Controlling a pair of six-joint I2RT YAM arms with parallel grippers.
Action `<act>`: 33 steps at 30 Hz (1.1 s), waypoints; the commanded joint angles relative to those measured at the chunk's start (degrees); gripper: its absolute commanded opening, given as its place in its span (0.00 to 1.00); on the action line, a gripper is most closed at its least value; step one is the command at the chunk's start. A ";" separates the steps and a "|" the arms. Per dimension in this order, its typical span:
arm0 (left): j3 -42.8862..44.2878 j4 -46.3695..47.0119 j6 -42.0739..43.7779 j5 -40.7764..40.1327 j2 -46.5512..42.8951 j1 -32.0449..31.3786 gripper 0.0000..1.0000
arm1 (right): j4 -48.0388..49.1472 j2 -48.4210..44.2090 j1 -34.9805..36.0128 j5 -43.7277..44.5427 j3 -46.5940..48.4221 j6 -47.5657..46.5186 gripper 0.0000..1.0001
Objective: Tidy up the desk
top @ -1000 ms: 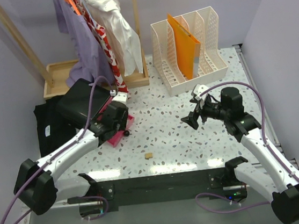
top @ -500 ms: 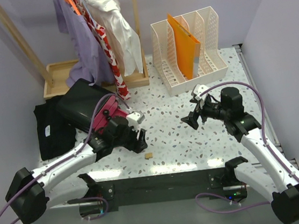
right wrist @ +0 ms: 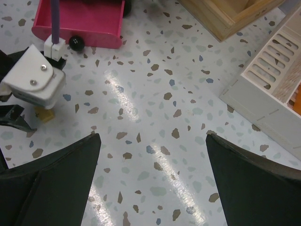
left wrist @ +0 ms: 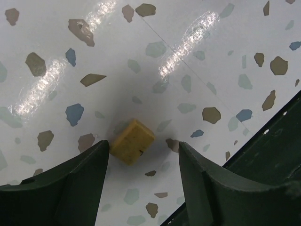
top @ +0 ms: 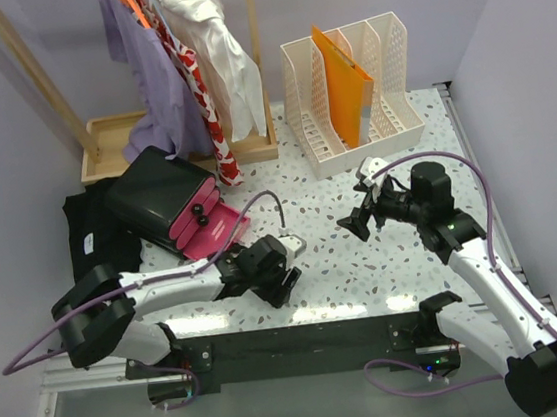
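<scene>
Left tool (left wrist: 143,149) is low over the bench (top: 366,269) near its black front edge, left of centre, with its jaws released and spread. A small tan block (left wrist: 132,141) lies flat on the bench between the two fingers; it sits hard against the left finger, contact not confirmable, and stands apart from the right finger. Nothing is grasped. In the top view the tool head covers the block. Right tool (top: 353,225) hangs above the right half of the bench, jaws released and wide, nothing between them; speckled surface shows through the gap in the right wrist view. That view also takes in the left tool's white housing (right wrist: 33,82), with the block just beside it. An open black and pink case (top: 171,195) rests on the left part of the bench, two black knobs on its closed pink drawers. A white rack (top: 388,105) stands at the far right and holds an orange folder (top: 345,85). A wooden tray (top: 104,138) sits at the far left, with clothes (top: 182,68) hanging over it. A black cloth (top: 91,240) lies at the left edge beside the case
</scene>
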 commanded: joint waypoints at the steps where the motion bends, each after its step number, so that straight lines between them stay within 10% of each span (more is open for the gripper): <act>1: 5.33 -2.13 0.52 -7.18 5.15 -3.22 0.65 | 1.56 0.09 -0.41 -1.25 -0.44 -0.57 0.99; 16: 12.45 -10.05 -0.53 -15.97 15.44 -8.32 0.36 | 1.56 -0.17 -0.41 -1.08 -0.35 -0.66 0.99; 33: 11.84 -15.15 -6.16 -18.53 14.21 -8.32 0.56 | 1.48 -0.26 -0.41 -0.99 -0.35 -0.66 0.99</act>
